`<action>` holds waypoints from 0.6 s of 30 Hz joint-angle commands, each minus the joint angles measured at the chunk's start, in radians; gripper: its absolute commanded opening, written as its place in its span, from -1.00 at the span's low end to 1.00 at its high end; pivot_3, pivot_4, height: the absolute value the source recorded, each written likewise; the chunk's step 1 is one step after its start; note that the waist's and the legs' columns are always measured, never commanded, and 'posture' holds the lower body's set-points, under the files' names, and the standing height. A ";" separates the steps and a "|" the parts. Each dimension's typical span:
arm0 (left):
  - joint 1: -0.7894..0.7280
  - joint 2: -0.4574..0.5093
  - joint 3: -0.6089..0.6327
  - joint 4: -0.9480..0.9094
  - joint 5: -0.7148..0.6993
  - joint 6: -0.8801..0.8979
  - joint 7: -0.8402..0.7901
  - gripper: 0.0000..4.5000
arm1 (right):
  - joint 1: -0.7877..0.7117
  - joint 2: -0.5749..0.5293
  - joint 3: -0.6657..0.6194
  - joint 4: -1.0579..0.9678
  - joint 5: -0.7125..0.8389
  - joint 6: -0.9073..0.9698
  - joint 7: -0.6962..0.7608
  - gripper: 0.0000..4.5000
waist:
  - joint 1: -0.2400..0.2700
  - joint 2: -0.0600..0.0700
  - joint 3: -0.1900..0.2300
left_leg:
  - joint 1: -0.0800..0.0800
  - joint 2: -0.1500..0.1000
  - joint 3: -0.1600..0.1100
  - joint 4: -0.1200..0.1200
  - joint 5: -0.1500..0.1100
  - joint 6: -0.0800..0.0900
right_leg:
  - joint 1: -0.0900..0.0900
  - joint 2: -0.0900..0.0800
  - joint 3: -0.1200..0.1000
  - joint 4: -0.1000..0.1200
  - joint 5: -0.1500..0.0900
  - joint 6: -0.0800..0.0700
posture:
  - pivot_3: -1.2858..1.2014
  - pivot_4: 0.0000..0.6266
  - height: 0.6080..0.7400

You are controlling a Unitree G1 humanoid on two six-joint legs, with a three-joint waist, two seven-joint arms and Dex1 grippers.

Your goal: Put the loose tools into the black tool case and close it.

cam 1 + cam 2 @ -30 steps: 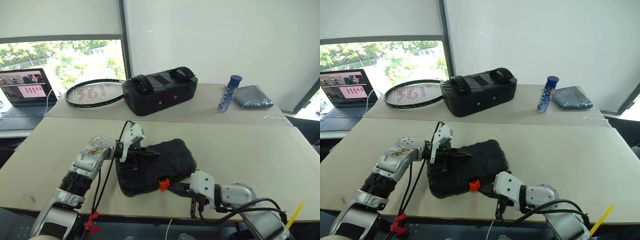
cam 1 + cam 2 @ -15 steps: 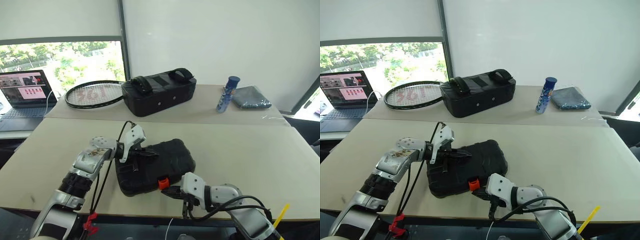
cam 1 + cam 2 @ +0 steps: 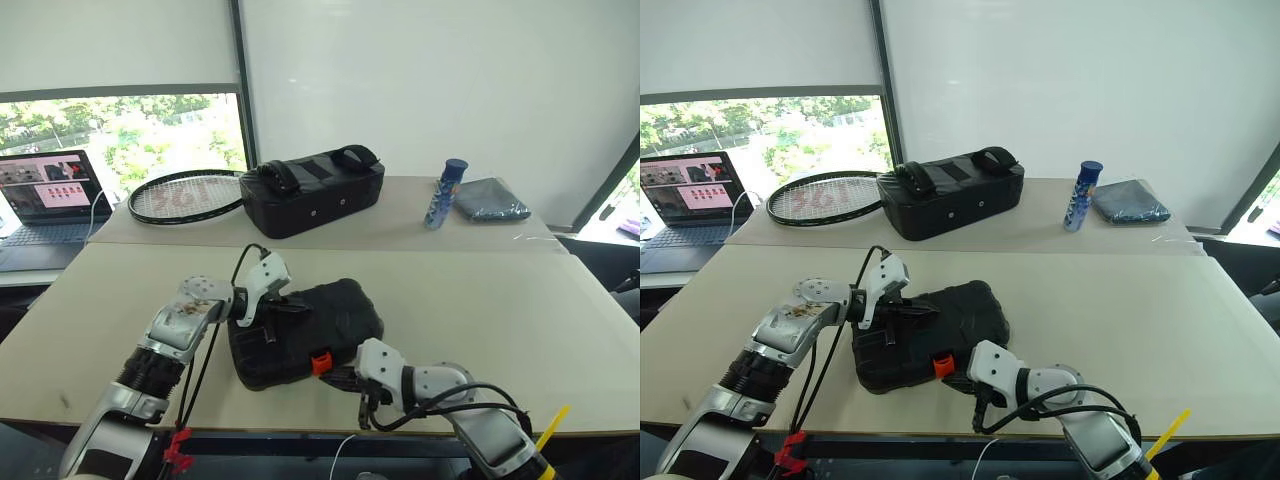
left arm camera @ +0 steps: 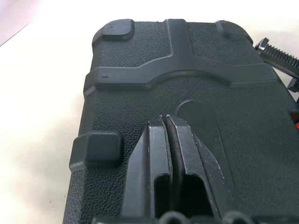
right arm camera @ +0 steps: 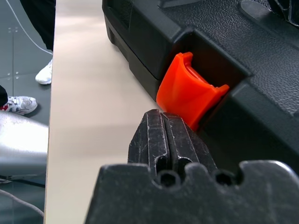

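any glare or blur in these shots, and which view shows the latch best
Eye views: the window behind the laptop is bright, washing out the outdoors; the case reads as a dark mass with little detail. Left wrist view: case lid crisp, table pale and overexposed. Right wrist view: orange latch sharp and close, best view; right gripper base soft at the edge.

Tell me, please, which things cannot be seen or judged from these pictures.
- Inside of the black tool case: hidden by its shut lid, so the tools' whereabouts are unknown.
- Orange latch: whether it is locked, right wrist view cannot tell.
- Laptop: cut off by the left eye view's edge.
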 commanded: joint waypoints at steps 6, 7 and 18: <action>0.087 0.008 -0.085 0.068 0.058 0.097 0.009 -0.92 | -0.070 0.078 -0.047 -0.006 0.008 0.038 -0.066 -1.00 | -0.002 -0.001 -0.003 | 0.000 0.000 0.000 -0.001 0.000 0.000 | 0.000 0.000 0.000 0.000 0.000 0.000 | 0.03 -0.52 1.00; 0.089 0.008 -0.085 0.068 0.057 0.097 0.010 -0.92 | -0.071 0.081 -0.048 -0.004 0.007 0.037 -0.064 -1.00 | -0.003 -0.001 -0.003 | 0.000 0.000 0.000 -0.001 0.000 0.000 | 0.000 0.000 0.000 0.000 0.000 0.000 | 0.03 -0.52 1.00; 0.163 0.052 0.245 -0.025 -0.181 -0.117 -0.120 -0.92 | 0.099 -0.126 -0.272 -0.154 0.285 -0.020 0.185 -1.00 | -0.005 -0.001 -0.003 | -0.001 0.000 0.000 -0.012 0.000 0.000 | -0.002 0.000 0.000 -0.008 -0.001 -0.001 | 0.03 -0.52 1.00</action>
